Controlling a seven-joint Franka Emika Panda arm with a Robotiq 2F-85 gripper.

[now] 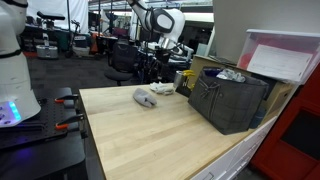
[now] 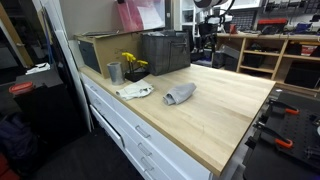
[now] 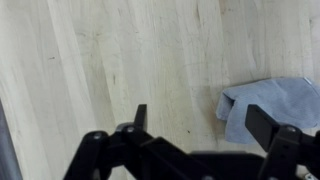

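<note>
Two dark fingers [image 3: 262, 122] of the end effector [image 3: 200, 125] stand spread wide in the wrist view, with nothing between them but bare wood and an edge of grey cloth. The worktop [image 3: 110, 60] fills that view. A grey cloth [image 3: 272, 102] lies crumpled on it, off toward one finger and partly behind it, close to the end effector but apart from it. In both exterior views the same cloth [image 1: 144, 98] [image 2: 180, 94] sits alone near the middle of the worktop, with a white rag [image 1: 162, 89] just past it.

The work in hand looks like a reach for the grey cloth. To do it well, my judgement is that the end effector should shift sideways until the bunched middle of the cloth sits between the fingers, not under one of them. A thick fold would probably give a surer hold than a thin flat edge, which may slip out. The fingers should stay wide on the way down and reach the wood before pinching.

In an exterior view the arm [image 1: 160, 22] rises at the far edge of the worktop, its white upper joints high. The wrist camera looks about straight down at the wood, so the end effector seems to point downward above the cloth, not touching anything.
</note>
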